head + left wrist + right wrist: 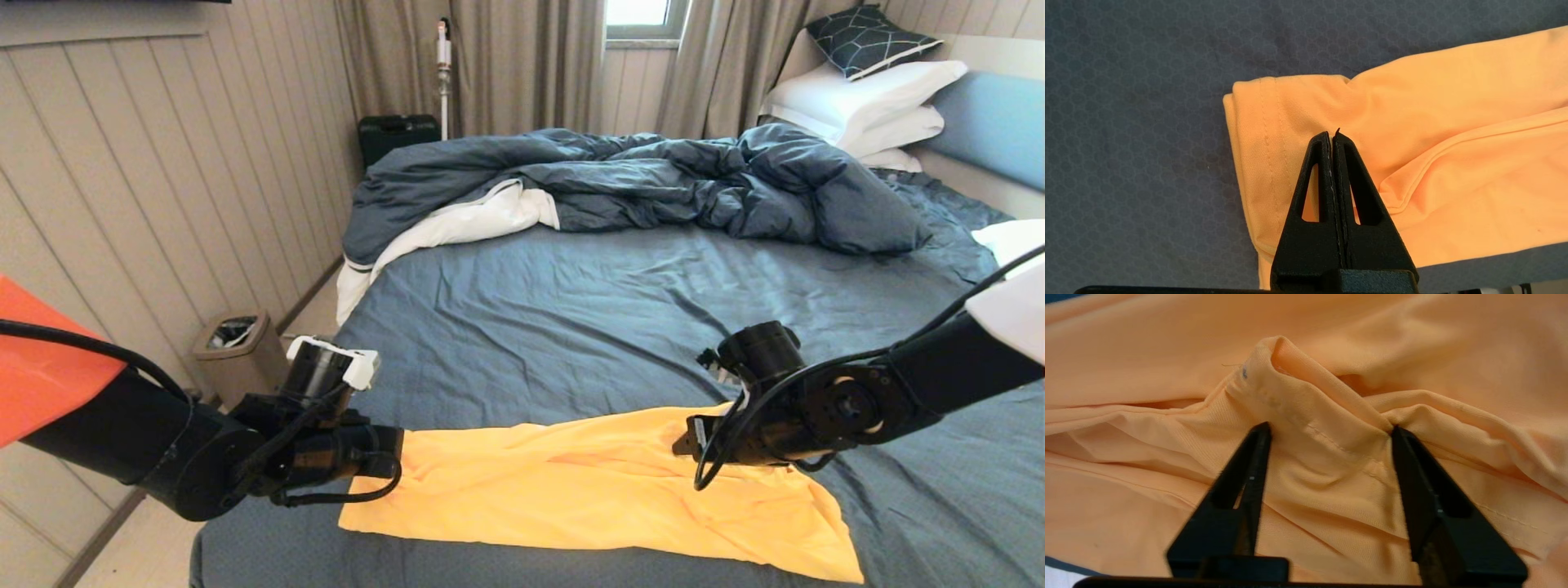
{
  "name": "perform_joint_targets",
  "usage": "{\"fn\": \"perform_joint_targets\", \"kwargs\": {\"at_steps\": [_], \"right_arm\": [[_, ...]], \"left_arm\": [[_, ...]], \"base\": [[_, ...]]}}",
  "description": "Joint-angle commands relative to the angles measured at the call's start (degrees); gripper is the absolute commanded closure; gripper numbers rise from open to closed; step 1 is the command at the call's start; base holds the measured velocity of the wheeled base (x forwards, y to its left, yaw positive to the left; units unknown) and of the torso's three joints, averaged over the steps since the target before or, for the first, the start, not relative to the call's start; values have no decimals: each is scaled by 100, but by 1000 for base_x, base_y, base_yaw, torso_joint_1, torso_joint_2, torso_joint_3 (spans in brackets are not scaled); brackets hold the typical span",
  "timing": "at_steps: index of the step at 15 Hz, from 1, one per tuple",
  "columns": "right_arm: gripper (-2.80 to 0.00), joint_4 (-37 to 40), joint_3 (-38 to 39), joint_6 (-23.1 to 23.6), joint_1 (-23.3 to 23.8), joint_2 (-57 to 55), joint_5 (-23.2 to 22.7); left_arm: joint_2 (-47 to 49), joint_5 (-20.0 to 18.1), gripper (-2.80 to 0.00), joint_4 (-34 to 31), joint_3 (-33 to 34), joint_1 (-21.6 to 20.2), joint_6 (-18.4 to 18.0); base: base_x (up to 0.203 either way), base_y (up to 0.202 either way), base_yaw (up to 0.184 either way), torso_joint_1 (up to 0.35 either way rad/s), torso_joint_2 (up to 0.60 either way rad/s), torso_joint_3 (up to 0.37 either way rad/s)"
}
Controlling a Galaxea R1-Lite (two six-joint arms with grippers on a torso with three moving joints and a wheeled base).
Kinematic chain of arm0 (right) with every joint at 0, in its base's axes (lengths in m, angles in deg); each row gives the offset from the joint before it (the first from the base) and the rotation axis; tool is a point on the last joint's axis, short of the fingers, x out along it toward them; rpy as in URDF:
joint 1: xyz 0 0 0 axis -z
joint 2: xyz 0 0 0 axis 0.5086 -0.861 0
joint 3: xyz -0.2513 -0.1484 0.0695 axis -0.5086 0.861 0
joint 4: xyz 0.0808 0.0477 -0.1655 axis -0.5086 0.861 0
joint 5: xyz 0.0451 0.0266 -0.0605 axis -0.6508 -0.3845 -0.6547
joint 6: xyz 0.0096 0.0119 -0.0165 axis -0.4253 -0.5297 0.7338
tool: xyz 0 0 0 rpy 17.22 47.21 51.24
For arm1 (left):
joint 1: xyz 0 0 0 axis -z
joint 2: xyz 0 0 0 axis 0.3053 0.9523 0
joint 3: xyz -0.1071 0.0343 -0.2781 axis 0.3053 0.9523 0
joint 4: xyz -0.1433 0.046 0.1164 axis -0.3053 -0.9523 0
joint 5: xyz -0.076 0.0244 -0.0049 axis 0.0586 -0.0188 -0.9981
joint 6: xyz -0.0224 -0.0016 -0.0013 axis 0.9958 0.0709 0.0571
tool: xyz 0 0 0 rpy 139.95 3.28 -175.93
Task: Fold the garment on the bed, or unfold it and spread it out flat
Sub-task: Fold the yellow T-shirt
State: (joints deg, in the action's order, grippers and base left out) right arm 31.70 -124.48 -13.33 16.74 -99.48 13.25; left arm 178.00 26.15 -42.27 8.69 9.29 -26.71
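Garment (588, 482), one, bed (571, 310), two pincers touching.

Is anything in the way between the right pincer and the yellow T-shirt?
Nothing visible. The right pincer is open, with a raised fold of the T-shirt between its fingers. The heaped duvet lies well behind.

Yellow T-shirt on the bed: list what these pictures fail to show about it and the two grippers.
- Head view: left gripper fingertips hidden behind their own wrist.
- Left wrist view: shut fingers lie over the yellow T-shirt; whether fabric is pinched cannot be told.
- Right wrist view: the shirt overfills the picture, its outline cut off.
- Head view: the bed runs off the lower edge.
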Motion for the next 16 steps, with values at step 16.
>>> {"fn": "perform_joint_targets", "kwargs": {"at_steps": [16], "right_arm": [[0, 301, 650, 71, 120, 1559, 222]], "left_arm": [[-278, 32, 0, 7, 92, 1, 20]], "base": [[0, 0, 0, 0, 0, 0]]}}
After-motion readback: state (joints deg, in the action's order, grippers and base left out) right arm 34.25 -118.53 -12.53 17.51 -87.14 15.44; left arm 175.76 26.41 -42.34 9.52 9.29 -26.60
